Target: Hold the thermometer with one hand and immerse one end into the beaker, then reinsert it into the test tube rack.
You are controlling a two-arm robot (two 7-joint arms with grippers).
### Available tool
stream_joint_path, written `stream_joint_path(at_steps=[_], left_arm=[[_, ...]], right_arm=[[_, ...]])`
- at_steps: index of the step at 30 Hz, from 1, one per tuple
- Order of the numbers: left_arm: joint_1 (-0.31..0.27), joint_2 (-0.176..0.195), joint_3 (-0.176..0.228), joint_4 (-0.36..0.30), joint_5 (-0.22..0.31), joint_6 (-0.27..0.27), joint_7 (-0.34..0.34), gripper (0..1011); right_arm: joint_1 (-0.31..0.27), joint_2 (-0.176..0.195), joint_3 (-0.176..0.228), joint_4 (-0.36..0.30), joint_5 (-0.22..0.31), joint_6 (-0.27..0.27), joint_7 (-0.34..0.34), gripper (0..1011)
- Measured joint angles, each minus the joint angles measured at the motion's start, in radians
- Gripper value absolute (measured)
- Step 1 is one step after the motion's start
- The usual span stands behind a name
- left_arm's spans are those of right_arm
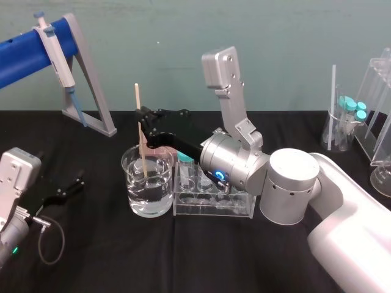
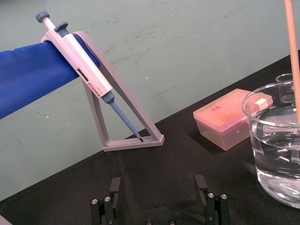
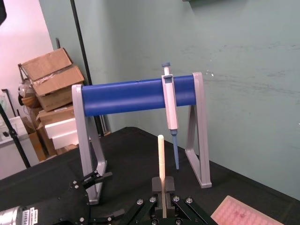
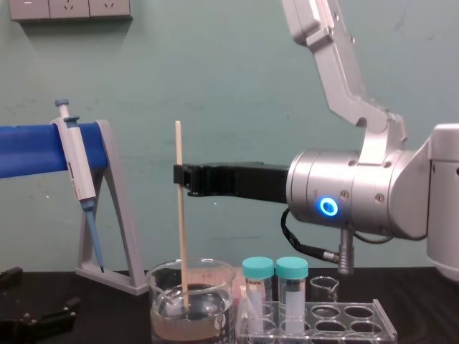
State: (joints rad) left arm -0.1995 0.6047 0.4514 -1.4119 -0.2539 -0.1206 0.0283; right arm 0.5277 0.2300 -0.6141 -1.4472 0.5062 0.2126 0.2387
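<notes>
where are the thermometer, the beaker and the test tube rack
thermometer (image 4: pixel 182 236), chest view, lower shaft
beaker (image 1: pixel 149 204), head view, front glass wall
test tube rack (image 1: pixel 214 209), head view, front acrylic wall

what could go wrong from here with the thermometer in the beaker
The right claw pinches the thin thermometer upright, tip in the beaker; it might slip or tilt on lifting. Moving sideways too low could knock the rim or the capped tubes in the rack. Left claw sits idle, far left.
</notes>
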Motion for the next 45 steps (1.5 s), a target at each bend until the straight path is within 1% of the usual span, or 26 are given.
stream_joint_path(at_steps=[7,19,45], left_arm=[[0.000,0.000,0.000,0.000,0.000,0.000,0.000,1004],[0.000,0.000,0.000,0.000,0.000,0.000,0.000,1004],[0.000,0.000,0.000,0.000,0.000,0.000,0.000,1004]], right_arm=[[-0.010,-0.014,0.011,0.025,-0.029,-0.020,0.000,43],[-0.024,-0.032,0.037,0.044,-0.048,-0.016,0.003,43],[-0.023,-0.030,0.034,0.043,-0.046,-0.015,0.003,43]])
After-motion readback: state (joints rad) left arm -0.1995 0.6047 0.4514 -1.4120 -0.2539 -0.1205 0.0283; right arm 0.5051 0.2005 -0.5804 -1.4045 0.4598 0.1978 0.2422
